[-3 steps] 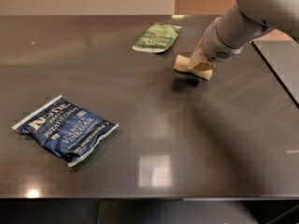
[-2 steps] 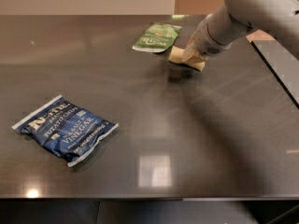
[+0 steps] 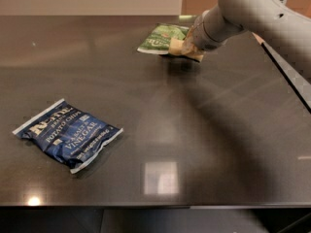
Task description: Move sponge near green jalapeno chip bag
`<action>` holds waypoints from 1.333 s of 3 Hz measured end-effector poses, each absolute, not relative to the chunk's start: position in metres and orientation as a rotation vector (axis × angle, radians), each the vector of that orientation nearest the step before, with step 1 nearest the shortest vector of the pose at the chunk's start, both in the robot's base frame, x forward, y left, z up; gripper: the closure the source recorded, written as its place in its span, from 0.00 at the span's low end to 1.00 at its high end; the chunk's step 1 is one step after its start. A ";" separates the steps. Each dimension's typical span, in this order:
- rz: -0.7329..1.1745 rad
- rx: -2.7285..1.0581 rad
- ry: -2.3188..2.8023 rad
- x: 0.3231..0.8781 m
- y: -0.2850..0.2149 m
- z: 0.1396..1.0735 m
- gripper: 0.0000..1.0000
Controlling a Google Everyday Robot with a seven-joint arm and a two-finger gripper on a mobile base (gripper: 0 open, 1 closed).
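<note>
The pale yellow sponge (image 3: 182,49) is held in my gripper (image 3: 190,43) at the far side of the dark table, just above the surface. It sits right against the right edge of the green jalapeno chip bag (image 3: 159,38), which lies flat at the back centre. My grey arm comes in from the upper right and hides most of the gripper's end. Part of the sponge is hidden behind the gripper.
A larger dark blue salt and vinegar chip bag (image 3: 67,133) lies at the front left of the dark table (image 3: 194,144). The table's right edge (image 3: 286,76) runs diagonally under my arm. A pale wall stands behind the table.
My gripper has carried the sponge left and farther back, from a spot apart from the green bag to right beside its right edge.
</note>
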State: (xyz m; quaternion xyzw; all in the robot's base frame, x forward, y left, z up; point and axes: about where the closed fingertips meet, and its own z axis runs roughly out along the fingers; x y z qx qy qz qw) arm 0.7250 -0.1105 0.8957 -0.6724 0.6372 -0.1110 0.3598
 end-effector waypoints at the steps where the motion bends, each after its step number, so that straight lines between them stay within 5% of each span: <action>1: -0.335 -1.749 1.610 0.745 -0.107 0.897 0.59; 3: -0.339 -1.736 1.634 0.761 -0.110 0.894 0.03; 4: -0.337 -1.738 1.634 0.762 -0.109 0.893 0.00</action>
